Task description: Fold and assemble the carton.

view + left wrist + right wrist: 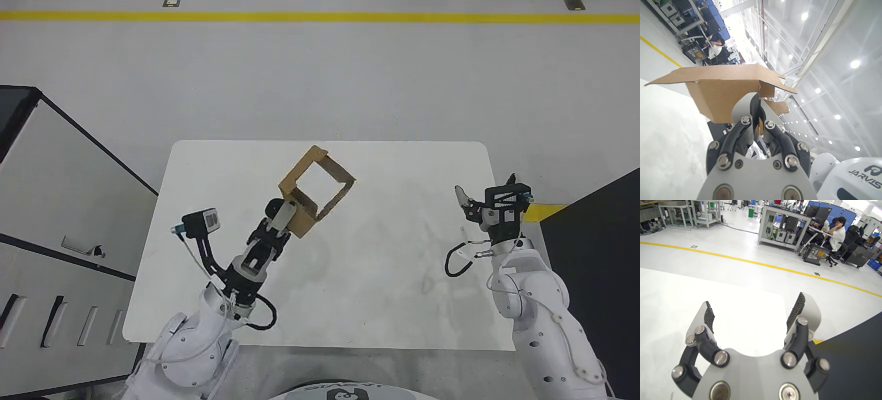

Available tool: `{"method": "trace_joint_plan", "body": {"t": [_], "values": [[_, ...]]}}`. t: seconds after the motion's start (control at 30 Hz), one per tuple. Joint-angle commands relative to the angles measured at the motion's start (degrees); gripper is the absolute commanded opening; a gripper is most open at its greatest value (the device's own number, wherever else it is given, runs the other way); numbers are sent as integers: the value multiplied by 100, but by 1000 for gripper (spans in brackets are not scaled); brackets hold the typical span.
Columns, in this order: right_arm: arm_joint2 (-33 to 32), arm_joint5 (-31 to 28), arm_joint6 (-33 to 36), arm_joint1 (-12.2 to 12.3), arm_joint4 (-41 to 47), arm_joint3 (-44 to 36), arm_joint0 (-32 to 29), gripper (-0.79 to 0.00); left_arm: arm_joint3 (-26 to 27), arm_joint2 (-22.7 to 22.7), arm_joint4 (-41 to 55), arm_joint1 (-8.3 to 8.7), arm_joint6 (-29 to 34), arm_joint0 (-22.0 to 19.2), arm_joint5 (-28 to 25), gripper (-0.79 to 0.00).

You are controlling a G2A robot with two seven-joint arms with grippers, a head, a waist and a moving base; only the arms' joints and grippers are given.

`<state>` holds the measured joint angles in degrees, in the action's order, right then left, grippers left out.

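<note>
White surface [400,250] with rounded corners fills the middle of the top view, set on a pale grey floor [320,90]. A yellow floor line [320,17] runs along the upper edge of the frame. A grey cabinet [50,190] with a dark rim stands at the left edge, and a dark panel [600,270] stands at the right edge, just beside the surface.

The carton [316,186] is brown cardboard opened into a square tube with loose flaps. It sits in the upper middle of the frame, over the surface's far left-of-centre part. It is held clear of the surface.

The left arm rises from the lower left of the frame and slants up and to the right. The left gripper [288,216] meets the carton's lower corner. In the left wrist view its fingers are pressed together on a cardboard edge, and the gripper tilts upward toward ceiling lights [854,64].

The right arm comes up from the lower right corner. The right gripper [490,203] is by the surface's right edge, well apart from the carton, spread wide with nothing in it.
</note>
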<state>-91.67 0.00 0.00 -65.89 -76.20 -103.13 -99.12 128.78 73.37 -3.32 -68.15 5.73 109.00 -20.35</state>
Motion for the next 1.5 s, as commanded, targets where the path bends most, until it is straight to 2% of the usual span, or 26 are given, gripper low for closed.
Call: {"method": "trace_joint_plan", "body": {"t": [0.0, 0.3, 0.6, 0.73, 0.9, 1.17, 1.3, 1.47], "values": [[0, 0, 0, 0, 0, 0, 0, 0, -15, 14, 294, 4, 137, -16, 5, -785], [0, 0, 0, 0, 0, 0, 0, 0, -116, 51, 1363, 16, 644, -122, 8, -785], [0, 0, 0, 0, 0, 0, 0, 0, -99, 35, 1437, 13, 650, -148, 24, -785], [0, 0, 0, 0, 0, 0, 0, 0, -18, -64, 2417, -4, 766, -149, 68, -785], [0, 0, 0, 0, 0, 0, 0, 0, -14, 12, 3604, 6, 1248, -163, 168, -785], [0, 0, 0, 0, 0, 0, 0, 0, -72, 168, 4907, 16, 1743, -170, 517, -785], [0, 0, 0, 0, 0, 0, 0, 0, -152, 219, 5119, 24, 1945, -232, 743, -785], [0, 0, 0, 0, 0, 0, 0, 0, -152, 219, 5119, 24, 1945, -232, 743, -785]]}}
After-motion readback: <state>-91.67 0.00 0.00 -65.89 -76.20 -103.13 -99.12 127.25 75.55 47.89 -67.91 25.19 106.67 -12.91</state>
